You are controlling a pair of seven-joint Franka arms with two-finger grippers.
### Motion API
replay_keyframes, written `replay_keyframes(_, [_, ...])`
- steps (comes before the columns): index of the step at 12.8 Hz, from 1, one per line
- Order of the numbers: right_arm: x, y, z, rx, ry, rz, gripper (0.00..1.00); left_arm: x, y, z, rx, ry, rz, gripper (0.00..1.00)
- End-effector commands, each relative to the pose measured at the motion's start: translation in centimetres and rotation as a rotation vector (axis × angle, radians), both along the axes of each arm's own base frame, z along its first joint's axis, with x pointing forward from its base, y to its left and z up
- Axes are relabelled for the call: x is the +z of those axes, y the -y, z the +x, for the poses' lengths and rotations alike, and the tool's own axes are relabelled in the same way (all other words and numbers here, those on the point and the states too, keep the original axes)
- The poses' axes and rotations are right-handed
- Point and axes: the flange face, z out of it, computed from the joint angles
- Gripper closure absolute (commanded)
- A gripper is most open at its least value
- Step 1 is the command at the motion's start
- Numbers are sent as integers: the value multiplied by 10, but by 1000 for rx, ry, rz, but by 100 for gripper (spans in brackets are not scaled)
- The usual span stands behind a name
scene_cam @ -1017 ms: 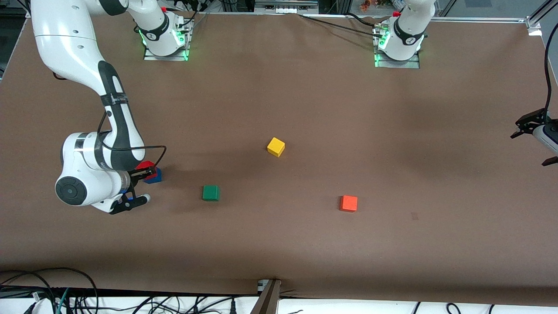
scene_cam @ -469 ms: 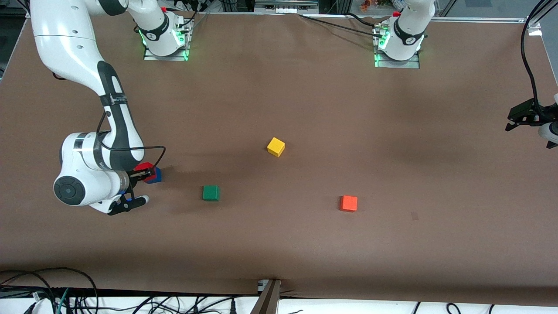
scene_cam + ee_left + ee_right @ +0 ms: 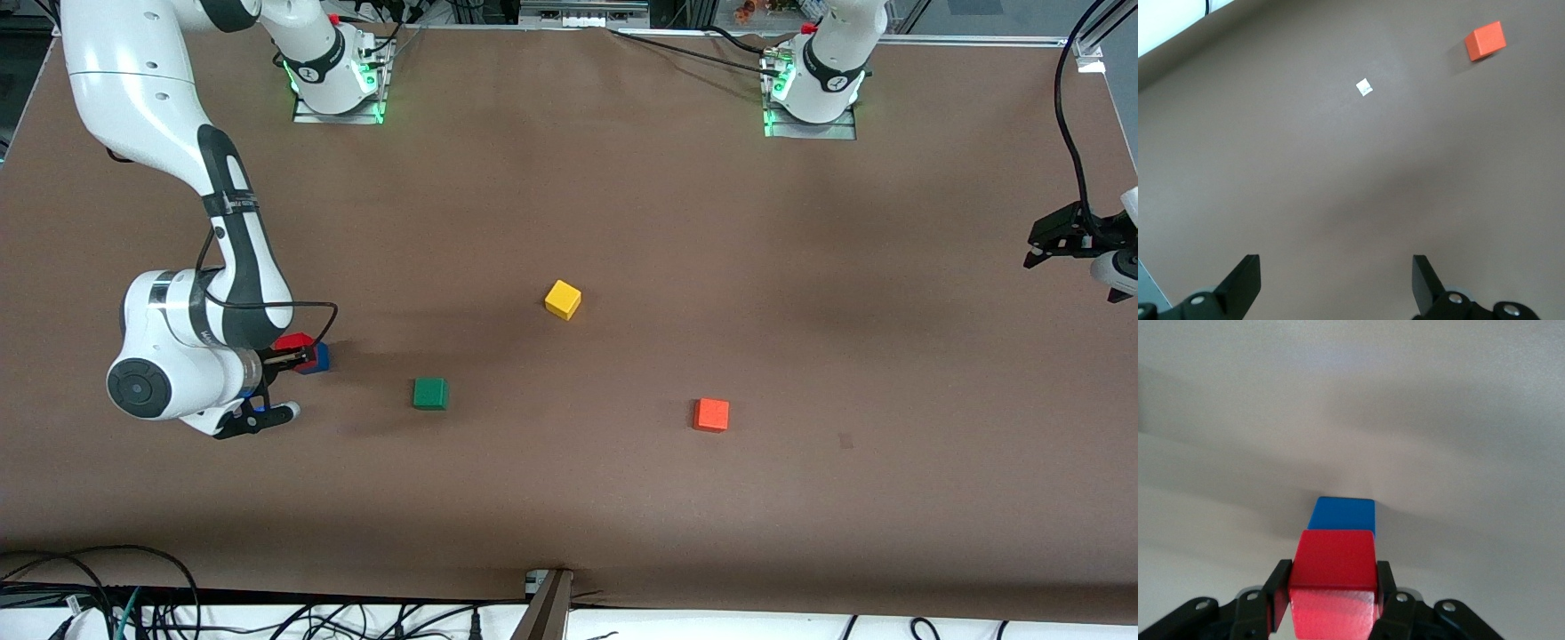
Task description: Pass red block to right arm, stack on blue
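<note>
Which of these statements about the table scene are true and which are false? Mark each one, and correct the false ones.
1. The right gripper is shut on the red block. True.
2. The left gripper holds the orange block. False: it is open and empty, over the left arm's end of the table; the orange block lies on the table.
3. The red block is over the blue block. True.
4. The green block is stacked on the yellow block. False: they lie apart, the green one nearer the front camera.
</note>
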Motion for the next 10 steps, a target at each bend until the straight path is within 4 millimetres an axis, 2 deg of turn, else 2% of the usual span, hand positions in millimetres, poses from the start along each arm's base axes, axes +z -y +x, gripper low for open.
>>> replay_keyframes(1, [-8, -1, 2, -12, 2, -11, 100, 17, 42, -11, 28, 10, 12, 0])
replay_keyframes(2, [-8, 0, 2, -14, 2, -11, 100, 14, 51, -11, 102, 11, 24, 0])
replay_keyframes(4, [-8, 0, 2, -11, 3, -12, 100, 9, 70, -26, 227, -3, 17, 0])
replay_keyframes(7, [-9, 2, 2, 1, 3, -12, 100, 9, 59, -40, 379, -4, -110, 0])
replay_keyframes(10, [-12, 2, 0, 1, -5, -13, 100, 6, 55, -48, 418, -10, -107, 0])
